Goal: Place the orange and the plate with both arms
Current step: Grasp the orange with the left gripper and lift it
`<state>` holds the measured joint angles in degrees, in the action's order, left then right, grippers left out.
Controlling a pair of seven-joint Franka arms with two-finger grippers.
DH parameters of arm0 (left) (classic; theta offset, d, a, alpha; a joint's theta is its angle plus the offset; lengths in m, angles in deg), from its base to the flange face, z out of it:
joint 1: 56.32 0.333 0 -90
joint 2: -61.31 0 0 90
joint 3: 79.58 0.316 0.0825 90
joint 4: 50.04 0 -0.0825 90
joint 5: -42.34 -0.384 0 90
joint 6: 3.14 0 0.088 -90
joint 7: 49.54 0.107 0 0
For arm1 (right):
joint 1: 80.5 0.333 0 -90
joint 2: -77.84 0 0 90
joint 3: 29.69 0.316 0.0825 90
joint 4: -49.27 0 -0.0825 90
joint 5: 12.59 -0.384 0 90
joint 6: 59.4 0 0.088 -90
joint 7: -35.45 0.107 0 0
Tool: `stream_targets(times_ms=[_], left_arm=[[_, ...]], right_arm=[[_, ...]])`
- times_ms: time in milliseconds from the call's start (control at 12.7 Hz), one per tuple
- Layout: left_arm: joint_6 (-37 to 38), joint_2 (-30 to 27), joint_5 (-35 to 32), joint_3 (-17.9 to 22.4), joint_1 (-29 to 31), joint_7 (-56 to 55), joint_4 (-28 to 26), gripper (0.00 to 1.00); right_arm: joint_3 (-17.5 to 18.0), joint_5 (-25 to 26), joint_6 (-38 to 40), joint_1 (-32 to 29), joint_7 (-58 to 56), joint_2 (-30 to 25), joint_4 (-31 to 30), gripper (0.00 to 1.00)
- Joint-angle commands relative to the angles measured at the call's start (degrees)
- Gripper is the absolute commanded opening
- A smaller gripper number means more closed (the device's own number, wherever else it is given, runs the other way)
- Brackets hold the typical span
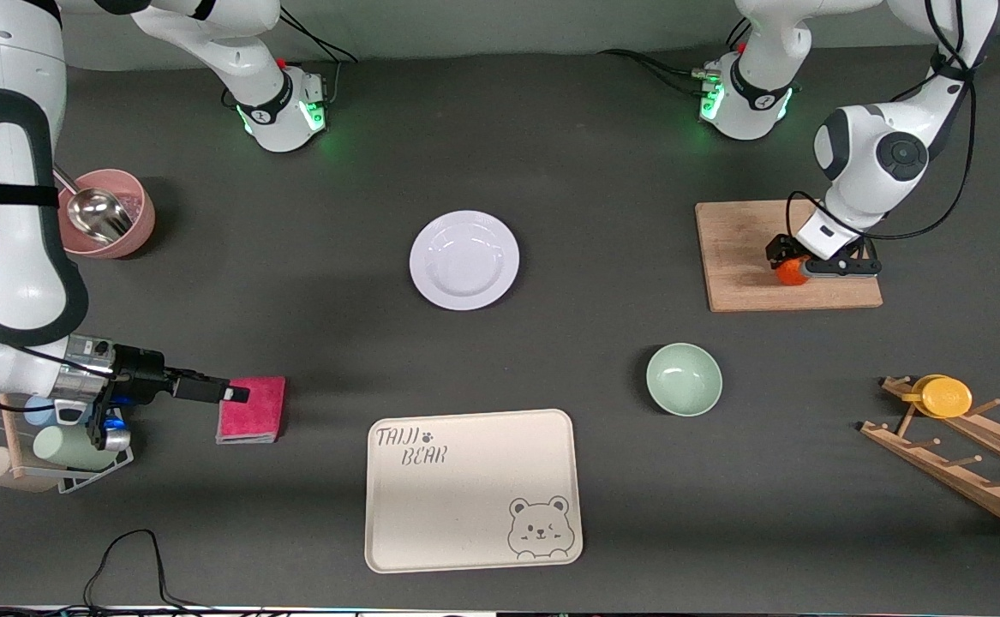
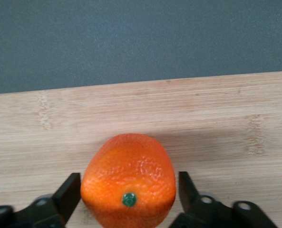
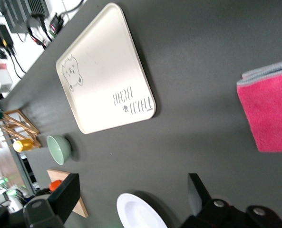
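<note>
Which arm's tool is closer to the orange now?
Left. The left tool is down around the orange on the wooden board; the right tool is over the pink cloth.

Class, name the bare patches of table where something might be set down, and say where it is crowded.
Bare: the stretch between the plate and the cutting board; the strip between the tray and the wooden rack, nearer the camera than the green bowl. Crowded: the board, where the left end effector brackets the orange.
</note>
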<state>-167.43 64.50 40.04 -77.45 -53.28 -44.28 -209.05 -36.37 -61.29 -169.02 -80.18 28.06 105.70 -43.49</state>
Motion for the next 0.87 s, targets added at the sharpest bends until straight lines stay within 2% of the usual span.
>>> stream_targets(times_ms=[0, 237, 315, 394, 473, 631, 789], left_arm=[[-0.16, -0.38, -0.33, 0.24, -0.06, 0.89, -0.42, 0.66], [4.03, -2.47, -0.25, 0.16, -0.23, 0.54, 1.85, 0.64], [9.71, -5.1, -0.25, 0.16, -0.23, 0.63, 4.21, 0.64], [18.56, -8.34, -0.25, 0.07, -0.23, 0.72, 7.8, 0.64], [28.74, -11.07, -0.25, 0.07, -0.23, 0.72, 12.28, 0.64], [43.89, -13.46, -0.25, -0.11, -0.49, 0.54, 22.38, 0.64], [52.89, -15.75, 0.28, -1.59, -0.58, -0.51, 29.17, 0.64]], right_arm=[[0.0, -4.81, 3.79, -3.03, -1.83, 1.93, 2.68, 1.0], [0.0, -7.01, 4.24, -4.62, -11.48, 2.89, 1.8, 1.0], [0.0, -9.28, 4.5, -4.79, -12.03, 2.89, 1.19, 1.0], [-0.17, -10.52, 5.55, -4.8, -12.12, 2.72, 1.09, 1.0], [-0.78, -10.54, 6.34, -4.71, -12.29, 2.63, 1.09, 1.0], [-0.79, -11.32, 6.44, -4.8, -12.21, 2.02, -0.22, 1.0], [-1.58, -16.58, 6.44, -4.27, -13.34, 0.87, -2.94, 1.0]])
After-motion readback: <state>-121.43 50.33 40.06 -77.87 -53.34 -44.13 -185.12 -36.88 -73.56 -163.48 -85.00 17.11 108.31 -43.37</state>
